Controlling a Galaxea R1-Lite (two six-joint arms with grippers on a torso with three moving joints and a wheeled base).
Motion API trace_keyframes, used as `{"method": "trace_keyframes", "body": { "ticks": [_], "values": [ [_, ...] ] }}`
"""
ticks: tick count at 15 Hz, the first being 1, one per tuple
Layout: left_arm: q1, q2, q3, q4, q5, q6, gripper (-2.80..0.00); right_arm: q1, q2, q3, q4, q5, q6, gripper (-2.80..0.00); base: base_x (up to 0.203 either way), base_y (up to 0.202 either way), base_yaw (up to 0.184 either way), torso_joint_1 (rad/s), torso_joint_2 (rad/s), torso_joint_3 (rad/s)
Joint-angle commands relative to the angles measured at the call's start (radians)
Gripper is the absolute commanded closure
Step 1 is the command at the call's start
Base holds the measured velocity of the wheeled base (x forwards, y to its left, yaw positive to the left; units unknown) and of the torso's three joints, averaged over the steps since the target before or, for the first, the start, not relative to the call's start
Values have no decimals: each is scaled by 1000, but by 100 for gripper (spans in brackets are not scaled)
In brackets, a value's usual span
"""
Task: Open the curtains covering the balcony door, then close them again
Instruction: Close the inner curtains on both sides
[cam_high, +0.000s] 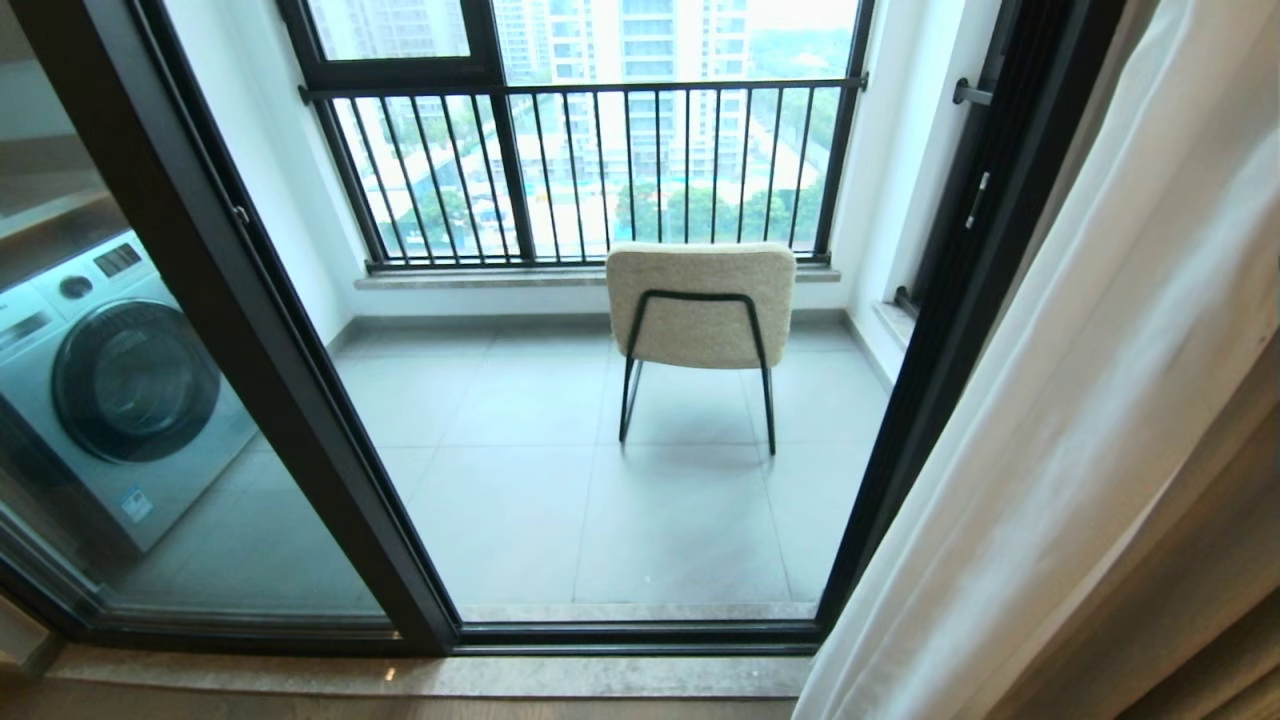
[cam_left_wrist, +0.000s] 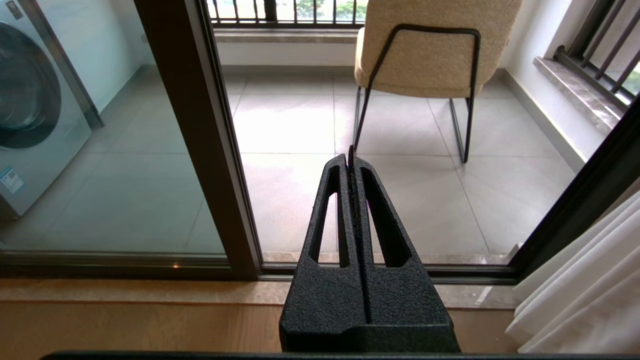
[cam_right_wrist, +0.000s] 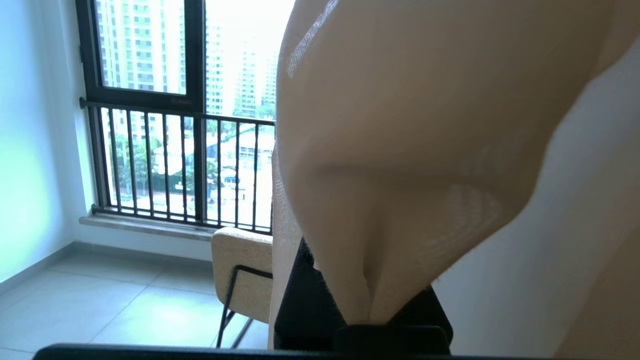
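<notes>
So the sheer white curtains (cam_high: 1050, 420) are bunched off to the right side in soft vertical folds, leaving the balcony door (cam_high: 290, 400) with its dark metal frame uncovered, and through it you get grey floor tiles, one fuzzy cream chair (cam_high: 700, 305) on thin black legs, a black barred railing (cam_high: 590, 170) and one washing machine (cam_high: 110, 390) behind the glass on the left. The right gripper (cam_right_wrist: 367, 320) is clenched on a pinch of that thin fabric, which drapes over it and blocks most of its view. The left gripper (cam_left_wrist: 351, 155), black and grainy, has its fingers pressed together on nothing, low in front of the door sill.
</notes>
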Motion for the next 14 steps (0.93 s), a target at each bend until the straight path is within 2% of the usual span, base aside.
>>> {"method": "trace_keyframes", "body": {
  "ticks": [1, 4, 14],
  "values": [
    [0, 0, 0, 0, 0, -1, 0, 1, 16, 12, -13, 1, 0, 0, 0, 0, 0, 0, 0, 0],
    [0, 0, 0, 0, 0, -1, 0, 1, 26, 40, -60, 1, 2, 0, 0, 0, 0, 0, 0, 0],
    [0, 0, 0, 0, 0, -2, 0, 1, 37, 44, -62, 1, 2, 0, 0, 0, 0, 0, 0, 0]
  ]
}}
